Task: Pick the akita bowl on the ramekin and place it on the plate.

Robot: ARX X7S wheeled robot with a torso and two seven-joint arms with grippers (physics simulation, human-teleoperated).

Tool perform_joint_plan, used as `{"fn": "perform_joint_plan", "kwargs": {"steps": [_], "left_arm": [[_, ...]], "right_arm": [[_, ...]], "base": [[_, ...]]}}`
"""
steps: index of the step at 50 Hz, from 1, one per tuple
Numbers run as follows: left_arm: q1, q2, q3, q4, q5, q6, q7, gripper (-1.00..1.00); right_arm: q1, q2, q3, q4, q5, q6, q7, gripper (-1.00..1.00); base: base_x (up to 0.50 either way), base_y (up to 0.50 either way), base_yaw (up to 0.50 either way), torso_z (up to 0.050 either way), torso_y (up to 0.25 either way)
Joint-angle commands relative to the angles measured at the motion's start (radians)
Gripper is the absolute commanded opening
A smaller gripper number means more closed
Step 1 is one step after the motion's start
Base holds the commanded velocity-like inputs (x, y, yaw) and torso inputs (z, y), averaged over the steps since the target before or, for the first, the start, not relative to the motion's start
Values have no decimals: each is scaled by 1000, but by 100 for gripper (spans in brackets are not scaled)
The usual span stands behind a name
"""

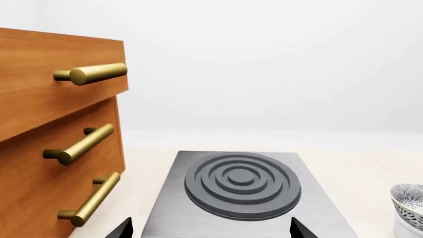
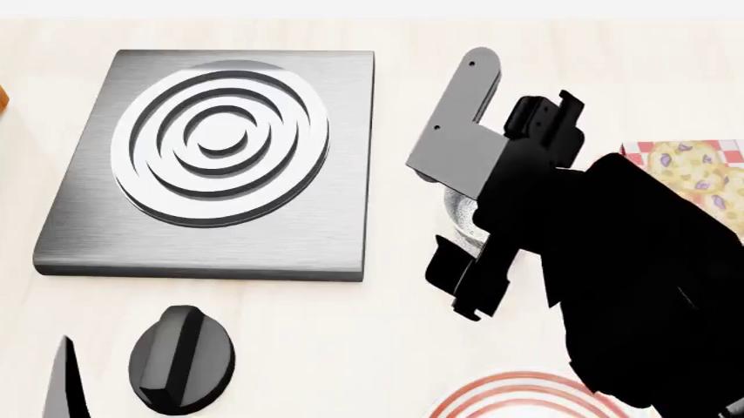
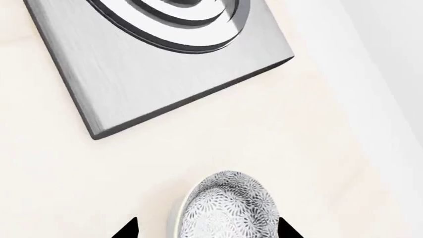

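Note:
The akita bowl (image 3: pixel 228 208), grey-and-white speckled, sits on the white ramekin (image 3: pixel 173 218), of which only a pale rim shows beneath it. My right gripper (image 3: pixel 208 232) is open, its two dark fingertips either side of the bowl and apart from it. In the head view the right arm (image 2: pixel 605 261) covers most of the bowl (image 2: pixel 457 213). The plate (image 2: pixel 511 396) with red rings lies at the near edge, partly cut off. My left gripper (image 1: pixel 211 230) is open over the stove plate's near edge, holding nothing. From the left wrist, the bowl (image 1: pixel 408 198) and ramekin (image 1: pixel 409 227) stand far right.
A brushed-metal stove plate (image 2: pixel 302 235) with a ringed burner lies left of the bowl. A black knob (image 2: pixel 180 357) sits near it. Wooden drawers (image 1: pixel 39 148) with brass handles stand at the far left. A patterned box (image 2: pixel 692 170) is at the right.

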Motion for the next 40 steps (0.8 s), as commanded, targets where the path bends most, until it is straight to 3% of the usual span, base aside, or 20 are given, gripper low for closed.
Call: {"fn": "perform_joint_plan", "kwargs": {"steps": [1,40], "left_arm": [[0,-5,-2,0,-9,8,-8,100],[0,-23,4,-11,-24,40,-28,100]], "right_arm": [[-22,-24,14,50,18,-56,8,100],[-57,-87,6,295,-3,-184,60,100]], "base": [[0,0,0,0,0],[0,0,0,0,0]]}}
